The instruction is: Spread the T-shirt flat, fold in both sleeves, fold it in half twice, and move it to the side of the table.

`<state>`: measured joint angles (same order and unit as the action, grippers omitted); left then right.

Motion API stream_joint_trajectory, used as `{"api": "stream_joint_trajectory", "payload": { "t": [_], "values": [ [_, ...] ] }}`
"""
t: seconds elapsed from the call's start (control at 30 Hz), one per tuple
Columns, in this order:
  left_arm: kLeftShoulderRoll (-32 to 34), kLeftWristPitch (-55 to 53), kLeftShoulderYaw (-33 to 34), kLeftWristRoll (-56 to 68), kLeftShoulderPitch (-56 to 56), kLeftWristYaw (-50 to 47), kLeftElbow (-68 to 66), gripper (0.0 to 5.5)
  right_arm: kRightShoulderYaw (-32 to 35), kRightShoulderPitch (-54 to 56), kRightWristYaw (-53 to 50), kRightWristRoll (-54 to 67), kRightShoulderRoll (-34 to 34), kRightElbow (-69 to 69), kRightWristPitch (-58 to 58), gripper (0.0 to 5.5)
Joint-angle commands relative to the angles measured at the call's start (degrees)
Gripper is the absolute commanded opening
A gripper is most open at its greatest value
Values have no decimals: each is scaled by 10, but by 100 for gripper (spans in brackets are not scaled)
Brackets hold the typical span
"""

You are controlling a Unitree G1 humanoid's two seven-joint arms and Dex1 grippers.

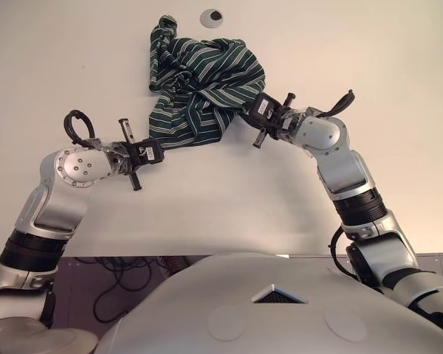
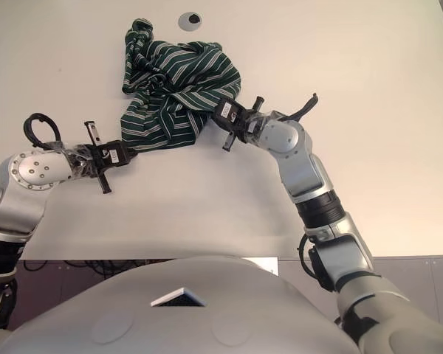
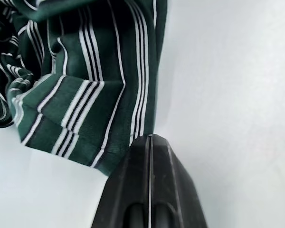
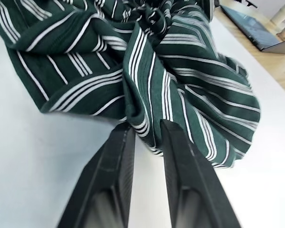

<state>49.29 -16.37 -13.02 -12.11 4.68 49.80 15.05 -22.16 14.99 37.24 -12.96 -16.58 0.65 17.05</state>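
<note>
The dark green T-shirt (image 1: 199, 88) with white stripes lies bunched in a heap on the white table (image 1: 369, 59), toward its far middle. My left gripper (image 1: 156, 150) is at the heap's near left corner, shut on the hem; in the left wrist view the fingertips (image 3: 149, 138) meet on the edge of the T-shirt (image 3: 85, 85). My right gripper (image 1: 245, 110) is at the heap's right side. In the right wrist view its two fingers (image 4: 123, 142) pinch a fold of the T-shirt (image 4: 156, 61) between them.
A small round grey disc (image 1: 212, 17) with a dark centre sits just beyond the heap. Bare table stretches left, right and toward me up to its front edge (image 1: 207, 254). Off the table's far side, the right wrist view shows a wooden surface with a dark flat object (image 4: 256, 28).
</note>
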Motion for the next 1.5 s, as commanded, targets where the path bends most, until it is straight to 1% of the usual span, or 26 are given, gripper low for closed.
{"api": "stream_joint_trajectory", "payload": {
  "t": [0.03, 0.1, 0.17, 0.27, 0.33, 0.5, 0.63, 0.77, 0.9, 1.0, 1.2, 1.23, 1.37, 1.5],
  "values": [
    [-5, -4, -14, 1, 25, 3, -25, 0, 0, 7, -3, 3, -3, 3, -2, 52],
    [-4, 0, -11, 3, 24, 0, -28, 0, 2, 8, -2, 5, -3, 0, -1, 17],
    [-2, 3, -8, 6, 24, -2, -32, 0, 3, 5, 7, 12, -6, -11, 2, 5],
    [-1, 12, 1, 10, 19, -6, -42, 0, 12, -4, 27, 35, -10, -40, 17, 5],
    [-3, 20, 8, 13, 15, -11, -48, 0, 29, -2, 32, 60, -6, -58, 36, 5],
    [-5, 45, 55, 43, -9, -28, -63, 0, 144, 54, 25, 174, 13, -92, 114, 5],
    [-8, 48, 89, 76, -20, -28, -65, 0, 198, 86, 12, 230, 5, -89, 149, 5],
    [-26, 37, 121, 123, -40, -29, -60, 0, 219, 93, 1, 258, 0, -94, 164, 5],
    [-34, 15, 136, 158, -49, -24, -49, 0, 216, 95, -5, 267, -5, -96, 165, 5],
    [-35, 1, 118, 172, -40, -10, -17, 46, 209, 90, -8, 267, -8, -94, 164, 0],
    [-45, -16, 36, 164, -15, 16, 25, 153, 191, 87, -11, 266, -8, -87, 162, 0],
    [-45, -19, 27, 156, -15, 16, 21, 162, 188, 86, -11, 266, -8, -87, 162, 0],
    [-51, -22, -18, 136, -25, 26, -4, 162, 178, 83, -15, 263, -6, -82, 161, 0],
    [-66, -4, -61, 89, -48, 8, -65, 162, 166, 82, -16, 259, -7, -76, 158, 0]
  ]
}}
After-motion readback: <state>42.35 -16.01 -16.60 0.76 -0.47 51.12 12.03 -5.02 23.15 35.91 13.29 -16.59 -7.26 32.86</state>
